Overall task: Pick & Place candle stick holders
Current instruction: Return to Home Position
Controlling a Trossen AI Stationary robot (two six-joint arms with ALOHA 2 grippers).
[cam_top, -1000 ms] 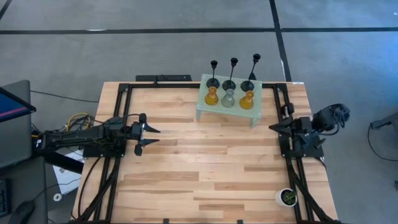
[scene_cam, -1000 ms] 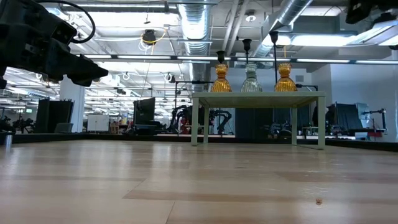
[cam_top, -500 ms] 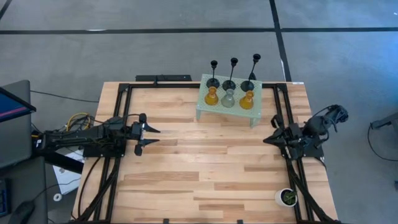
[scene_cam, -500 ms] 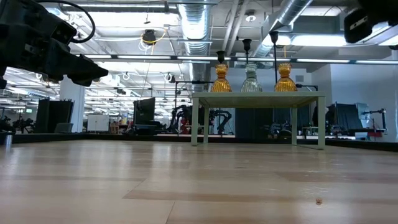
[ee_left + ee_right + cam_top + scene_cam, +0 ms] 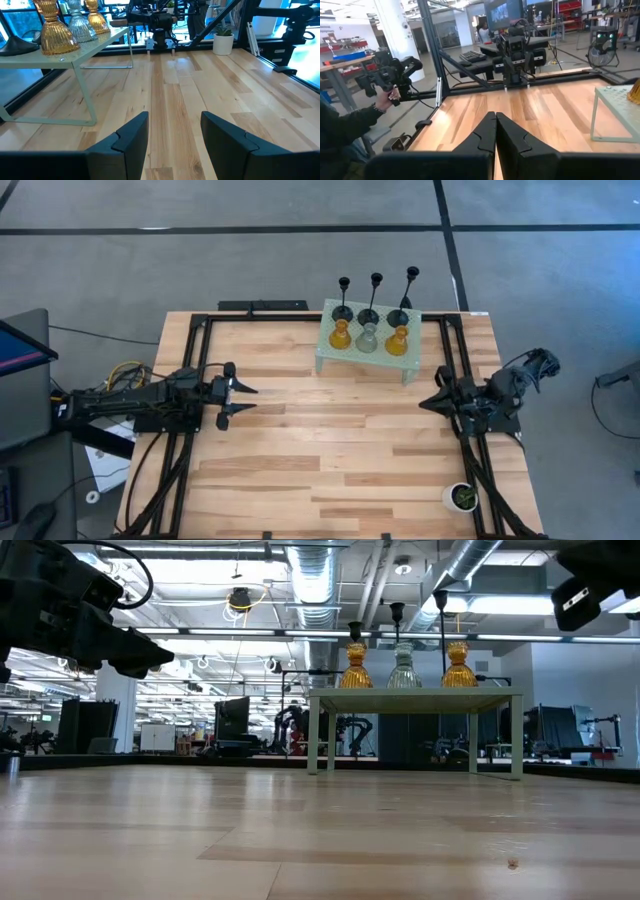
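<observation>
Six candle stick holders stand on a small pale green stand (image 5: 330, 356) at the table's far side: three black thin-stemmed ones (image 5: 370, 311) in the back row, two amber ones (image 5: 341, 336) (image 5: 397, 342) and a pale grey-green one (image 5: 368, 339) in front. They also show in the low view (image 5: 403, 667) and the left wrist view (image 5: 52, 31). My left gripper (image 5: 243, 401) is open and empty at the table's left side. My right gripper (image 5: 428, 402) is shut and empty at the right edge, its fingers together in the right wrist view (image 5: 495, 131).
A small white pot with a green plant (image 5: 461, 497) stands at the near right corner. Black frame rails (image 5: 190, 350) run along the table's edges. A person holding a controller (image 5: 380, 82) shows beyond the table's left side in the right wrist view.
My right gripper has moved from the table's right edge a little toward the left, over the table, and turned slightly. My left arm has kept still.
</observation>
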